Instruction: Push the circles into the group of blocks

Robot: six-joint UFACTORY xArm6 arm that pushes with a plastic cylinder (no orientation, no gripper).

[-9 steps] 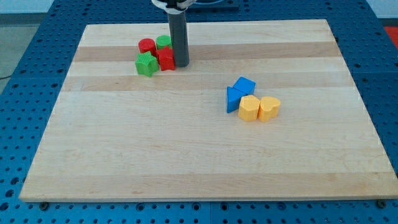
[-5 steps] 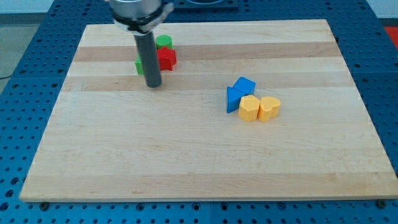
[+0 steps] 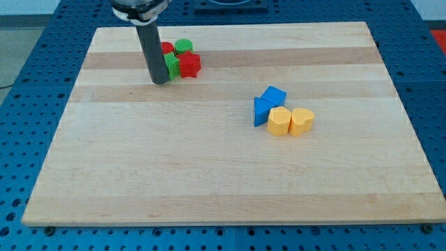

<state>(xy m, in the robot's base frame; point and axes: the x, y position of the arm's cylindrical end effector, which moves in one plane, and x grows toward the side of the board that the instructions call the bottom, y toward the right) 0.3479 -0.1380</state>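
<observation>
Red circle half hidden behind my rod; green circle upper left, right of my tip, which holds nothing.

Bright even overhead light, soft short shadows, sharp focus, no glare.

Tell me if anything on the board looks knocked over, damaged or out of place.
Nothing stands out. The red circle, green circle, red star and a green block cluster beside my tip; the blue blocks and yellow blocks sit grouped.
</observation>
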